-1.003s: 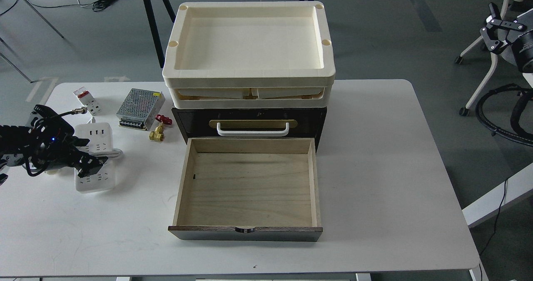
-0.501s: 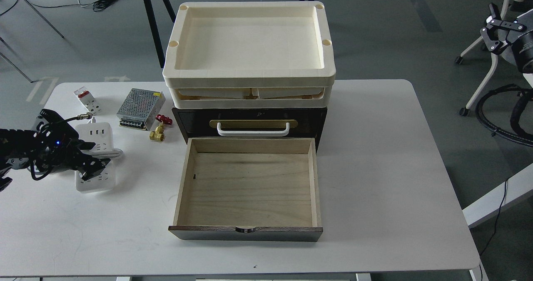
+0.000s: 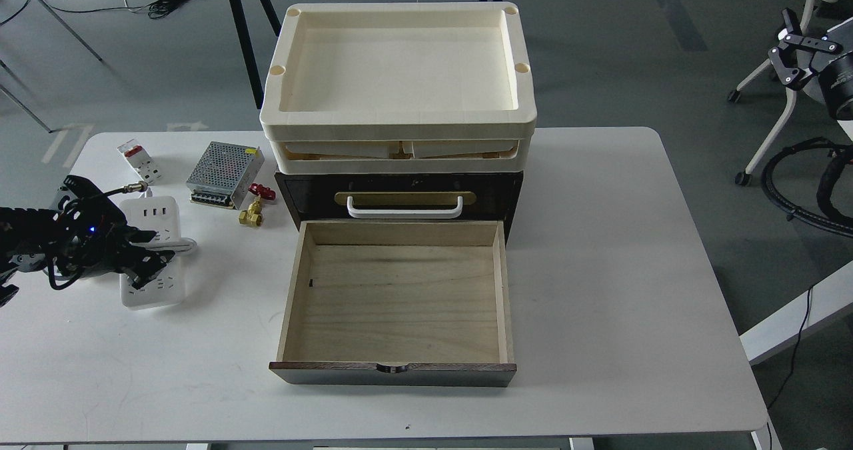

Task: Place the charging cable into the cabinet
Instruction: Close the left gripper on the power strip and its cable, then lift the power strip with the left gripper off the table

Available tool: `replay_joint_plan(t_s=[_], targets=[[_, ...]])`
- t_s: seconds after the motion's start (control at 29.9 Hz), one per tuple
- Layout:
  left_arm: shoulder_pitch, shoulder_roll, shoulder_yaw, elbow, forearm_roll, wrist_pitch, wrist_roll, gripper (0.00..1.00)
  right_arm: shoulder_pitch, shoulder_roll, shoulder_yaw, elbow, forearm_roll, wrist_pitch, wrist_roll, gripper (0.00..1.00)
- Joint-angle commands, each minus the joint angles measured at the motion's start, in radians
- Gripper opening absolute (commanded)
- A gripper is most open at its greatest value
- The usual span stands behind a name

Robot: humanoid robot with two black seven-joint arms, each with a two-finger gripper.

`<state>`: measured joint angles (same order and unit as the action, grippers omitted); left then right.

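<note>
The charging cable [image 3: 154, 289], a white power strip with its cord coiled round its middle, lies on the white table [image 3: 600, 270] at the left. My left gripper [image 3: 145, 251] comes in from the left and sits over the strip's middle, one finger on each side of the coiled cord, still apart. The strip rests flat on the table. The dark brown cabinet [image 3: 513, 193] stands at the table's middle, its lower drawer [image 3: 400, 303] pulled out, pale wood and empty. My right gripper [image 3: 788, 42] is raised off the table at the far right, fingers apart, empty.
A silver perforated power supply box [image 3: 223, 165], a small white breaker with a red switch [image 3: 138, 159] and a brass valve with a red handle [image 3: 255, 207] lie behind the strip. Cream trays [image 3: 400, 120] are stacked on the cabinet. A chair stands off the table, right.
My left arm has kept its place over the strip, and its fingers stand a bit closer together. The strip has not moved. The right arm is nearly still.
</note>
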<state>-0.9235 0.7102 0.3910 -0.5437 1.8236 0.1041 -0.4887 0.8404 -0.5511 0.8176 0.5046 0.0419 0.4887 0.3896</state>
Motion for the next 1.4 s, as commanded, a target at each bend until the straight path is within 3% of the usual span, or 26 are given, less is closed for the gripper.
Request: replay_joint_plan(t_s=[0.0, 0.27, 0.7, 1.07, 1.37], targets=[[0.002, 0.0, 0.0, 0.001, 0.0, 0.012, 0.0, 0.33, -0.001, 0.0, 0.0, 0.0, 0.0, 0.0, 0.0, 0.99], [0.0, 0.0, 0.0, 0.004, 0.0, 0.052, 0.0, 0.23, -0.001, 0.0, 0.0, 0.0, 0.001, 0.0, 0.0, 0.99], [0.009, -0.044, 0.0, 0.122, -0.001, 0.118, 0.0, 0.02, -0.001, 0.002, 0.002, 0.0, 0.001, 0.0, 0.0, 0.99], [-0.041, -0.023, -0.001, 0.12, -0.017, 0.12, 0.0, 0.0, -0.001, 0.002, 0.002, 0.0, 0.001, 0.0, 0.0, 0.99], [-0.13, 0.095, -0.018, 0.053, -0.018, 0.112, 0.0, 0.0, 0.005, 0.0, 0.005, 0.003, 0.001, 0.0, 0.0, 0.99]])
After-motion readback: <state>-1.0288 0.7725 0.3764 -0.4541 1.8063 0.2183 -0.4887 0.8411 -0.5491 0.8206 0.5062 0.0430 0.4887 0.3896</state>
